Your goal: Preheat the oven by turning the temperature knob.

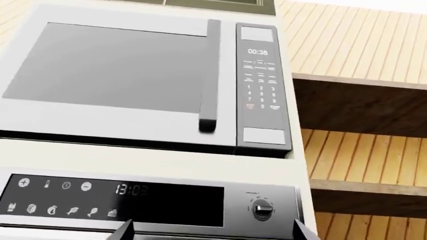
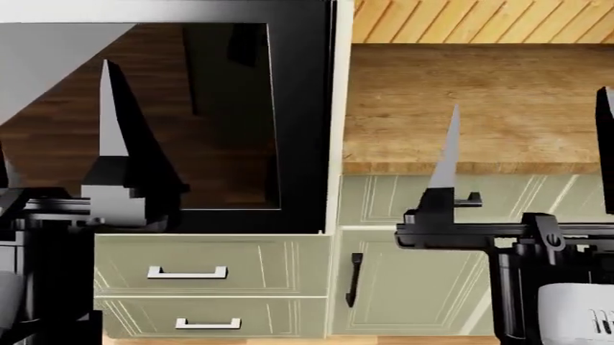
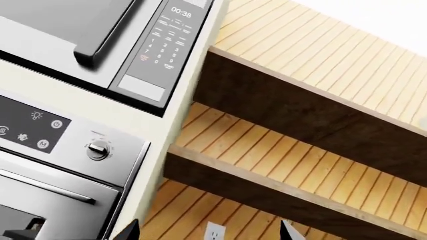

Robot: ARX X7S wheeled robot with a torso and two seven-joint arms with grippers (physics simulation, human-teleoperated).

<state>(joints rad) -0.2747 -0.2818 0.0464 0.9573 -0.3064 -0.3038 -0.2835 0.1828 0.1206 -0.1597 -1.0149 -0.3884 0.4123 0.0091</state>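
Oven (image 2: 287, 122): built in at the left, its glass door seen in the head view.
Knob (image 1: 263, 209): at the panel's right end, above the door.
Left tool (image 1: 212, 231): released, empty, below the knob and judged nearer.
Right tool (image 3: 208, 231): released, empty, off rightward by the shelves (image 3: 300, 125).

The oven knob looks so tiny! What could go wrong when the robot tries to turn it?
1. The knob is small and sits right beside the touch buttons and display, so a slightly off reach might press those instead.
2. The microwave with its own keypad is just above; aiming too high would hit the wrong appliance.
3. Both the left gripper and right gripper are apart from the oven, with jaws open, so nothing is gripped yet.
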